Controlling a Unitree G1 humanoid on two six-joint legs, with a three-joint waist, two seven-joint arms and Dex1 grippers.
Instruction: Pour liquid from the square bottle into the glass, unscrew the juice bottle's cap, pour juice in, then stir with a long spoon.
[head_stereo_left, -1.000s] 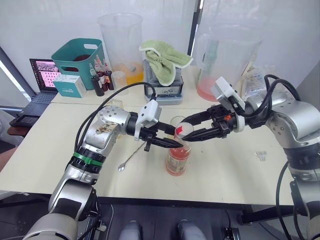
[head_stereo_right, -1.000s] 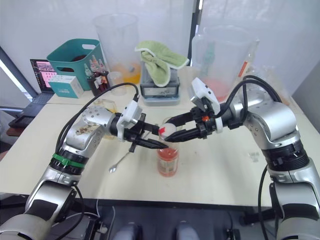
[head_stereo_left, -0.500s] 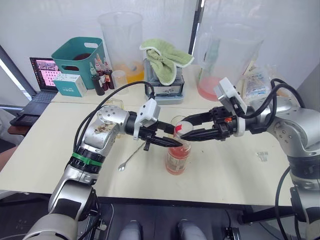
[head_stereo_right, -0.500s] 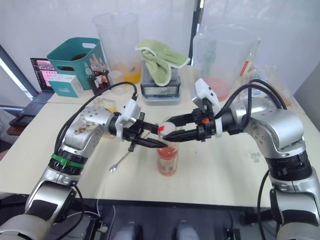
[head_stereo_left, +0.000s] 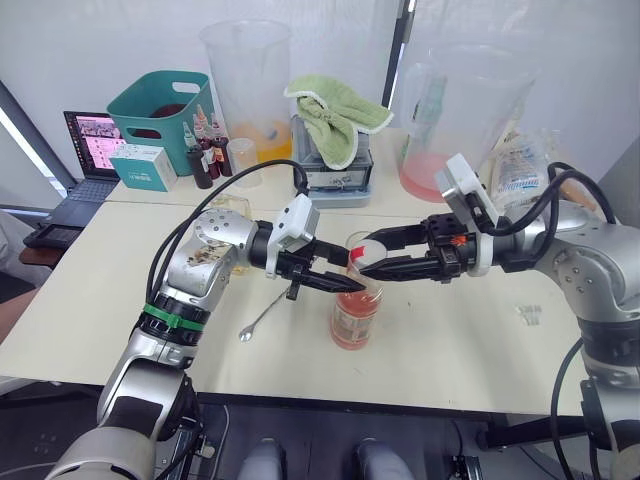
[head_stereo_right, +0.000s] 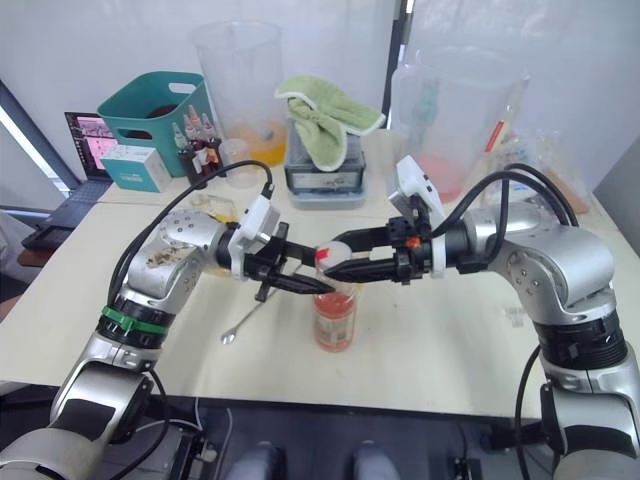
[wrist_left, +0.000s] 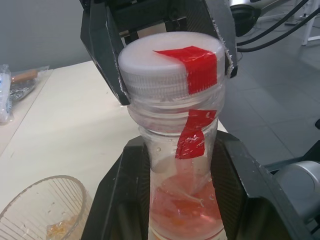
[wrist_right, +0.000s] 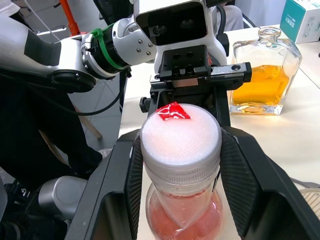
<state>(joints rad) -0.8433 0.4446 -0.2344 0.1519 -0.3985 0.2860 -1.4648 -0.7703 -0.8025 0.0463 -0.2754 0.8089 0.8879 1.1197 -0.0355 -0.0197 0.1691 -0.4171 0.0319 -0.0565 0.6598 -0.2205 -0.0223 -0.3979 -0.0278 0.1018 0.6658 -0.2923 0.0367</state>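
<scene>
Juice bottle (head_stereo_left: 356, 305) stands upright near the middle of my bench (head_stereo_left: 90, 300). My left gripper (head_stereo_left: 343, 284) has its fingers clamped round the bottle's neck, and my right gripper (head_stereo_left: 365, 259) pinches the white cap (wrist_right: 181, 140). Square bottle (wrist_right: 261, 75), glass (wrist_left: 45, 212) and long spoon (head_stereo_left: 262, 314) sit left

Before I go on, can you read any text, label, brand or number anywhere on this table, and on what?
None can be read.
Teal-and-white box: printing too small to read.
Laptop screen: pink content, too blurred to read.
Juice bottle: plain red tape on the cap and neck, no lettering.
Square bottle: no label visible.
</scene>
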